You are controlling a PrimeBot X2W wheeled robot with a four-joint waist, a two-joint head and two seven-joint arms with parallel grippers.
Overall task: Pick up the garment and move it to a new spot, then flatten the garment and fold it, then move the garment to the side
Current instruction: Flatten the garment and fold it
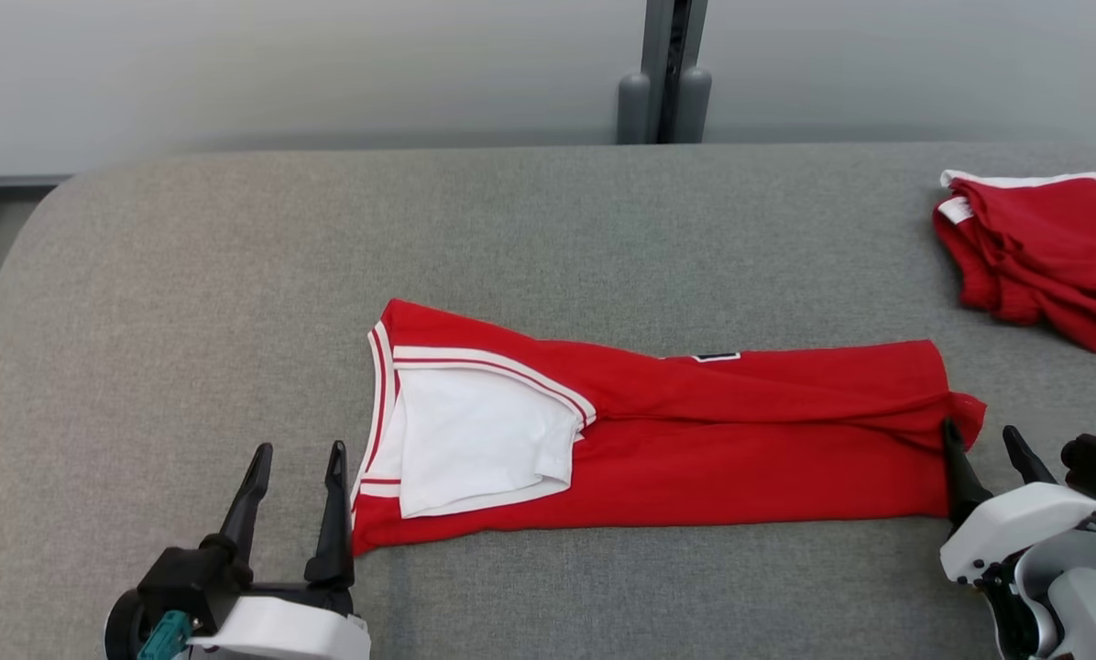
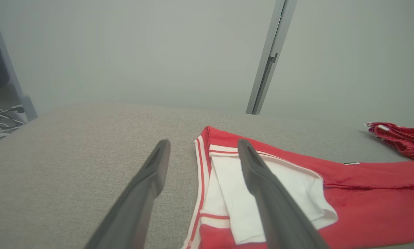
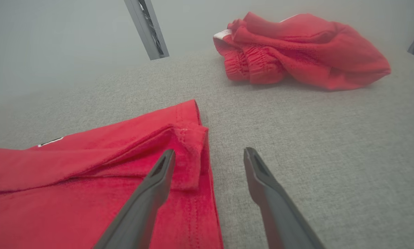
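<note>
Head view: our garment (image 1: 695,440) lies left-to-right. The left claw (image 1: 300,449) is at its striped end and the right claw (image 1: 978,428) at its hem — both wide, empty.

Looks like a test lab: grey cloth-covered table (image 1: 548,229), plain partition wall (image 1: 328,64), loose cables (image 2: 1,119).

Crumpled red shorts (image 1: 1043,247) are laid at the far right of a grey fabric-covered table (image 1: 236,275); a grey post (image 1: 665,73) is set behind.
</note>
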